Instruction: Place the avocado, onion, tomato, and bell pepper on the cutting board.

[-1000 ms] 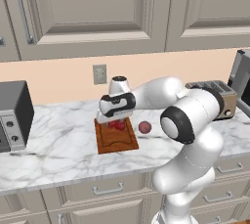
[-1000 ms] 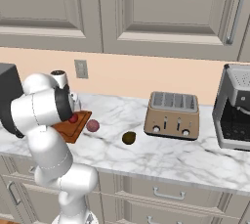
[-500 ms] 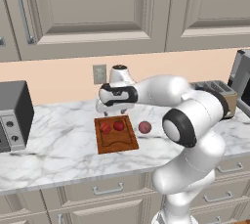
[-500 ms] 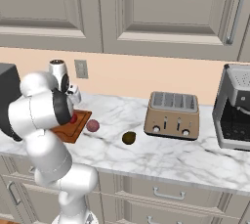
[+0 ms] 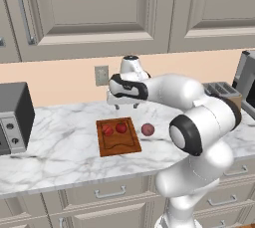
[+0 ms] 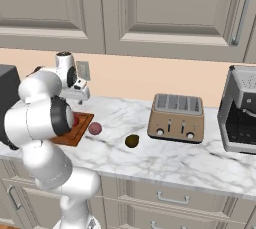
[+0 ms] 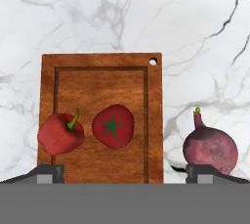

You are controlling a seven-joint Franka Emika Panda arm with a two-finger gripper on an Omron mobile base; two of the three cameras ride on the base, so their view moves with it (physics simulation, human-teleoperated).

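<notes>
Lifted clear of the cutting board [image 5: 118, 137] since a second ago, the gripper [image 5: 123, 104] now hangs above its far edge, at mid-frame in the left base view. Two of four items lie on the board: the tomato [image 7: 113, 126] and the bell pepper [image 7: 60, 134], side by side. The onion [image 7: 210, 148] sits on the bench [image 5: 60, 147] just right of the board, and the avocado [image 6: 132, 141] rests further right, near the toaster [image 6: 177, 118]. Both remain to be moved. Its fingers [image 7: 48, 171] stand wide apart, holding and touching nothing.
</notes>
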